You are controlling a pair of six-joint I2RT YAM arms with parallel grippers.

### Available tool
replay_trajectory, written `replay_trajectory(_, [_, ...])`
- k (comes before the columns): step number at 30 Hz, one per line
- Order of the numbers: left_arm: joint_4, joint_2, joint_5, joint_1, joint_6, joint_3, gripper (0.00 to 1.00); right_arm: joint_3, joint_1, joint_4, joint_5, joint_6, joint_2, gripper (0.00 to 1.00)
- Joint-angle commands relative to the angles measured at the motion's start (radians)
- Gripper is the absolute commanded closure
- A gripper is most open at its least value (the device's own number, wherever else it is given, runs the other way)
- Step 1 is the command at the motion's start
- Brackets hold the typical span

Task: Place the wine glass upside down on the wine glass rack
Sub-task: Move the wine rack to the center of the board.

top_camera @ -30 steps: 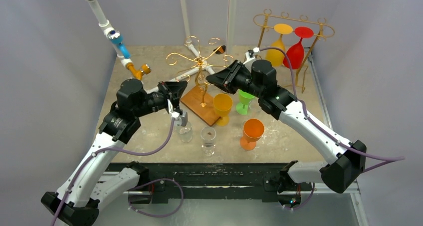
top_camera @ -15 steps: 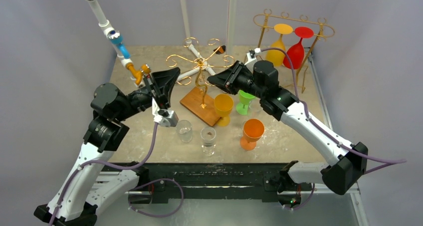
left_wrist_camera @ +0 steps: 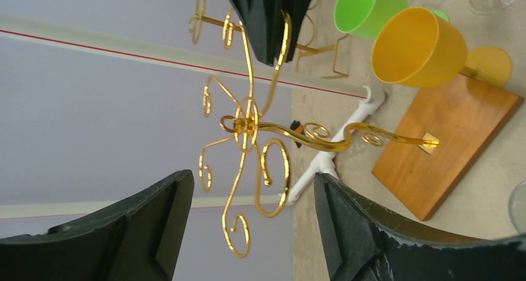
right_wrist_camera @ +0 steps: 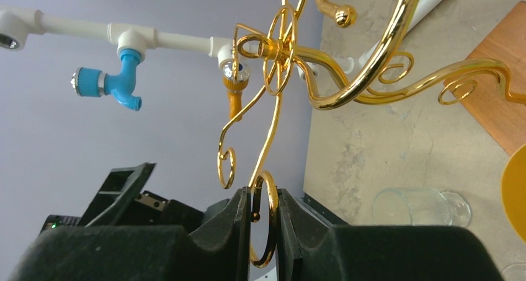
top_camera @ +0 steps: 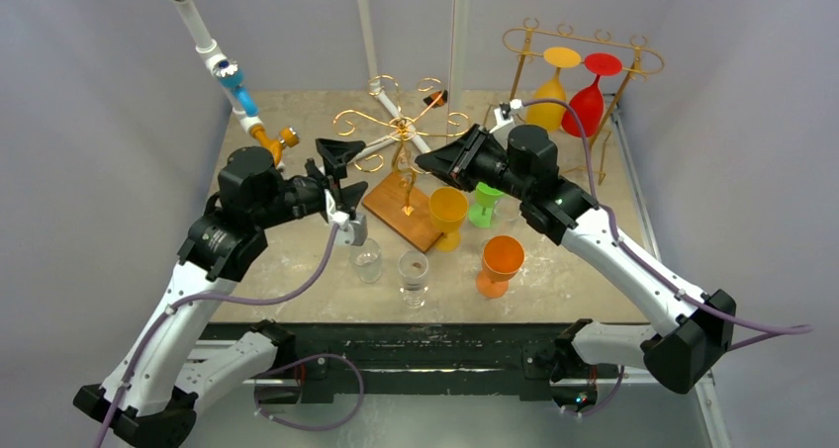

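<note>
1. Top view: green glass (top_camera: 485,193) partly hidden behind rt arm (top_camera: 594,235).
2. Left wrist view: clear glass (left_wrist_camera: 520,208) cut by rt edge, only a sliver showing.
3. Rt wrist view: yellow glass (right_wrist_camera: 518,194) & wood base (right_wrist_camera: 502,120) cut by rt edge; gold rack (right_wrist_camera: 276,48) cut at top.

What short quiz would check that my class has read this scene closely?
1. True or false: the left hand holds a glass.
2. The right hand is shut on: A) a green glass, B) the gold rack, C) the tap?
3. How many glasses hang on the far rack?
Key: 1 false; 2 B; 3 two, the yellow glass and the red glass.
</note>
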Motion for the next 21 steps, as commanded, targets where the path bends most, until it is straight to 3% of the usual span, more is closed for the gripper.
replay_trajectory(1, [0.010,0.040,-0.035,0.000,0.073,-0.035,0.24,-0.042,-0.015,-0.093,0.033,-0.044,0.009,0.80])
replay_trajectory(4, [0.057,0.067,-0.055,0.000,0.115,-0.055,0.26,-0.042,-0.015,-0.086,0.026,-0.038,0.014,0.80])
replay_trajectory(7, [0.092,0.084,-0.079,0.000,0.157,-0.075,0.35,-0.039,-0.015,-0.080,0.015,-0.036,0.017,0.80])
replay_trajectory(11, [0.254,0.075,-0.103,0.000,0.154,-0.133,0.66,-0.035,-0.015,-0.077,-0.002,-0.034,0.026,0.80])
replay_trajectory(13, [0.310,0.073,-0.089,0.000,0.130,-0.134,0.88,-0.028,-0.014,-0.075,-0.015,-0.026,0.033,0.79])
replay_trajectory(15, [0.328,0.065,-0.065,-0.003,0.112,-0.124,1.00,-0.014,-0.015,-0.081,-0.025,-0.027,0.042,0.76])
replay_trajectory(21, [0.208,0.035,-0.035,-0.011,0.101,-0.055,1.00,0.023,-0.015,-0.111,-0.020,-0.049,0.048,0.56])
